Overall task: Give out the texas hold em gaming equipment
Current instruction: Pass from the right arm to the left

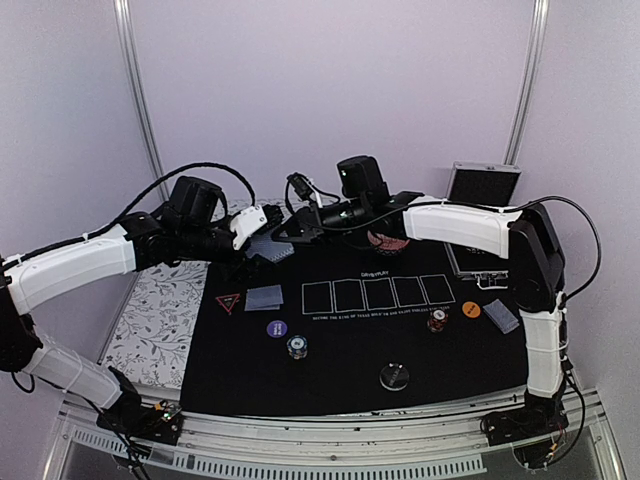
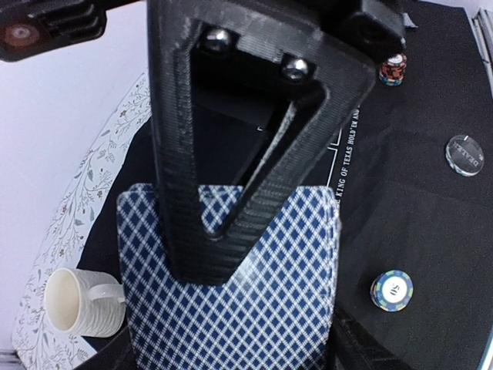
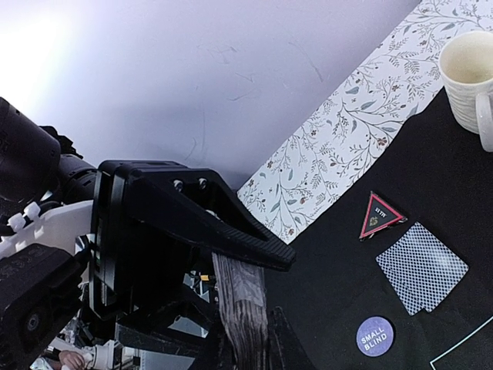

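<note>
1. Your right hand (image 1: 292, 230) is clamped on the deck of cards (image 2: 254, 308) and holds it off the black mat (image 1: 340, 370) at the far left. In the left wrist view one black finger lies flat across the top card. My read is that the deck is being offered so the other hand can draw from it.
2. Your left hand (image 1: 258, 240) sits right at the deck, with dark finger parts at both lower corners of the cards. I cannot tell whether it is closed on a card.
3. The deck is slightly fanned with backs up, so the faces stay hidden, as dealing wants.
4. At the left seat, the dealt cards (image 1: 264, 297) lie face down just beside the red-edged triangle (image 1: 228, 302). The purple disc (image 1: 277, 328), marked SMALL BLIND, is near them, and the left chip stack (image 1: 296, 346) stands close by.
5. At the right seat, the second dealt cards (image 1: 502, 315) lie beside the orange disc (image 1: 470, 309) and the right chip stack (image 1: 437, 320). This looks like a matching set for each player.
6. The clear disc (image 1: 394, 377), marked DEALER, lies alone towards the near edge of the mat.
7. The five printed card boxes (image 1: 378, 294) show no cards, so I judge the community cards are not yet laid.
8. Containers:
   - The cream mug (image 2: 77, 301) stands upright on the mat's left margin, and nothing shows inside it.
   - The red patterned bowl (image 1: 385, 243) is mostly under your right arm, so its contents are hidden.
   - The open case (image 1: 483, 185) stands at the back right with its lid up, and I cannot see into it.
</note>
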Robot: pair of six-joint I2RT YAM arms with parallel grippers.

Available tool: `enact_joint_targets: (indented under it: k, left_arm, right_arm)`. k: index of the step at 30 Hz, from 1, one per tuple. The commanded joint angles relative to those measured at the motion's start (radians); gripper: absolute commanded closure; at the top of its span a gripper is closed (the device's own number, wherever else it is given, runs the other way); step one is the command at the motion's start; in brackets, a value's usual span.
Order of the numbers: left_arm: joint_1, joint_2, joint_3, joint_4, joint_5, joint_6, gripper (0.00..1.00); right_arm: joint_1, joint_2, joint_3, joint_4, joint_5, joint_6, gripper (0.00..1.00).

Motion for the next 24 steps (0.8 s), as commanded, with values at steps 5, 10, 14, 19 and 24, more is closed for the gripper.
enact_joint_targets:
  k: [5, 10, 14, 19, 24]
  left_arm:
    - [0.003, -0.020, 0.004, 0.024, -0.016, 0.002, 0.39]
    - [0.002, -0.021, 0.005, 0.024, -0.011, 0.000, 0.42]
    - [0.003, -0.022, 0.004, 0.024, -0.018, 0.003, 0.42]
    - [0.004, -0.018, 0.004, 0.024, -0.016, 0.004, 0.42]
    - [0.004, -0.010, 0.005, 0.024, -0.023, 0.002, 0.42]
  right_arm:
    - [0.006, -0.069, -0.001, -0.126, 0.114, -0.063, 0.64]
    - [0.000, -0.079, 0.004, -0.190, 0.164, -0.102, 0.58]
    - [-0.014, -0.112, -0.009, -0.234, 0.217, -0.128, 0.57]
    - [-0.023, -0.123, -0.007, -0.241, 0.186, -0.143, 0.62]
    - [-0.017, -0.097, 0.032, -0.229, 0.082, -0.147, 0.67]
